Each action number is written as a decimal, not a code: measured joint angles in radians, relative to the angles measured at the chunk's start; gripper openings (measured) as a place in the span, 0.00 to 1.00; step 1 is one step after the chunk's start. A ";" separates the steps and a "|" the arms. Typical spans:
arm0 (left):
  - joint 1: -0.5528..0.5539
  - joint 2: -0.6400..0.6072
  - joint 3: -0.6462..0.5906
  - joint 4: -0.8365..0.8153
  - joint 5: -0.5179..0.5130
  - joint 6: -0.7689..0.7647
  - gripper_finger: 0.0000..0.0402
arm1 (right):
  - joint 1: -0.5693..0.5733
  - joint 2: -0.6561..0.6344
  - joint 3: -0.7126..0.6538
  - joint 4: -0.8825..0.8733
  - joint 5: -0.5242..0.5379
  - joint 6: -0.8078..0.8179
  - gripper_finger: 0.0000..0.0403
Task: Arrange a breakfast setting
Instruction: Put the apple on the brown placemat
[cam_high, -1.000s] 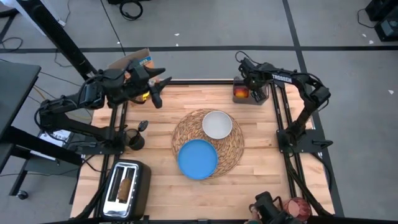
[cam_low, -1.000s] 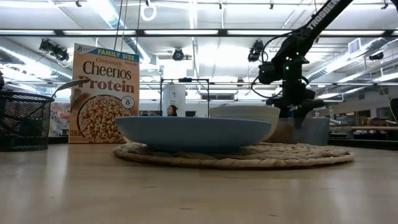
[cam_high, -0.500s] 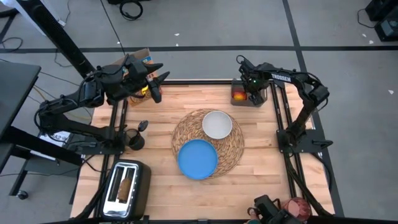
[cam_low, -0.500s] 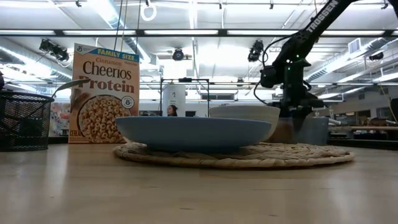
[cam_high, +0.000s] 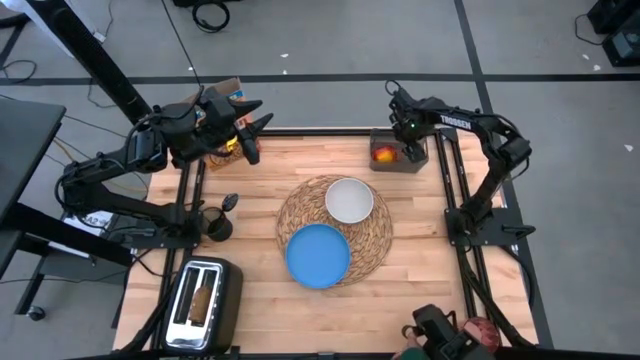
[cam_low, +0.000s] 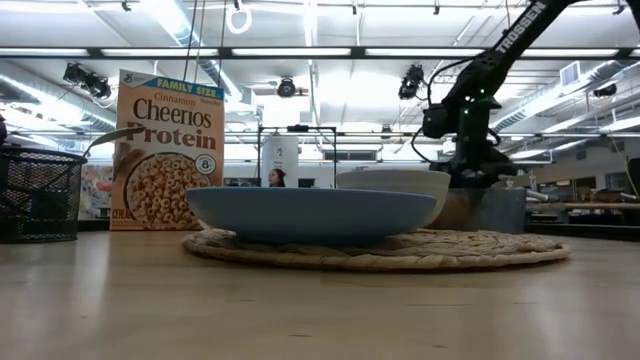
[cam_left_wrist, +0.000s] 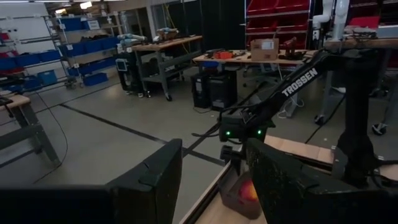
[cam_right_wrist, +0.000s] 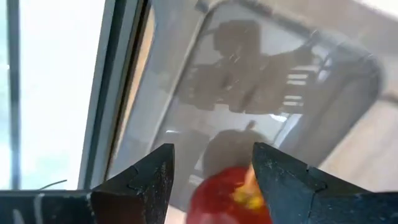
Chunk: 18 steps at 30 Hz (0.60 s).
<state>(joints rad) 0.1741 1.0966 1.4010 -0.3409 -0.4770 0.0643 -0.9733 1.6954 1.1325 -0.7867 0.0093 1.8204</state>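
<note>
A round straw placemat (cam_high: 335, 230) lies mid-table with a white bowl (cam_high: 349, 200) and a blue plate (cam_high: 318, 255) on it. A red apple (cam_high: 383, 153) lies in a grey bin (cam_high: 392, 163) at the far right corner. My right gripper (cam_right_wrist: 211, 155) hangs open over the bin, fingers pointing down, a finger on either side above the apple (cam_right_wrist: 230, 193). My left gripper (cam_high: 255, 138) is open and empty at the far left, beside the Cheerios box (cam_low: 168, 150). The toast (cam_high: 203, 300) stands in the toaster. The spoon (cam_high: 228, 203) stands in a black mesh cup.
The toaster (cam_high: 200, 305) stands at the near left corner and the mesh cup (cam_high: 215, 222) at the left edge. A pink glass (cam_high: 482, 332) shows at the near right corner beside a dark object. Bare wood lies right of the placemat and along the near edge.
My right gripper has barely moved over the bin. My left gripper has gone toward the far edge, closer to the Cheerios box. Nothing on the table has moved but the grey bin, which has shifted slightly toward the near edge.
</note>
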 joint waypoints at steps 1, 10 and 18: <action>0.000 0.000 0.000 0.000 0.000 0.000 0.46 | 0.000 -0.007 0.005 -0.021 0.000 -0.013 0.54; 0.000 0.000 0.000 0.000 0.000 -0.003 0.46 | 0.015 0.005 -0.009 0.011 -0.041 -0.018 0.52; 0.000 0.000 0.000 -0.001 0.000 -0.030 0.46 | 0.005 0.021 -0.052 0.062 -0.082 0.000 0.48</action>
<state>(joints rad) 0.1738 1.0966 1.4010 -0.3422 -0.4769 0.0341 -0.9683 1.7164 1.0806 -0.7248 -0.0722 1.8201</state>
